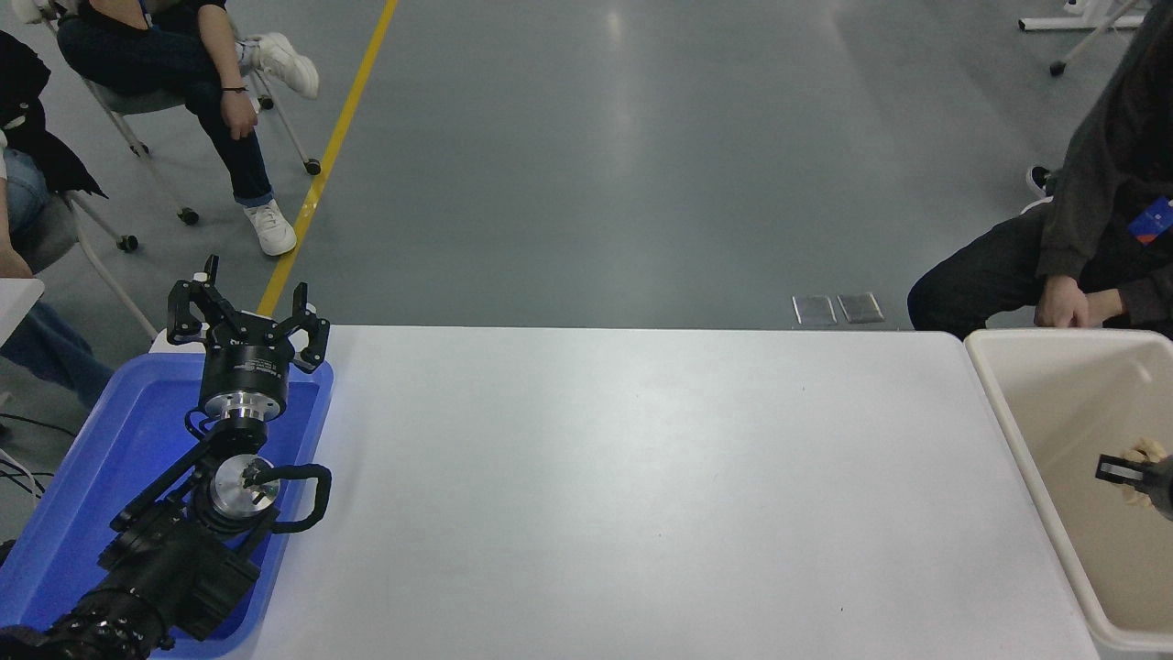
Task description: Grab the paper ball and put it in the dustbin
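Note:
The cream-beige dustbin [1001, 408] stands at the table's right end. My right gripper [1133, 473] comes in from the right edge, mostly cut off, inside the dustbin's opening. It is letting go of the tan paper ball [1147, 451], which shows as small wrinkled bits above and below a black finger [1114, 469]. My left gripper [246, 307] is parked open at the left, above the far end of the blue tray [101, 458].
The white table [641, 477] spreads between tray and dustbin. A person in dark clothes [1090, 247] sits just beyond the dustbin at the right. Other people sit on chairs [183, 73] at the top left.

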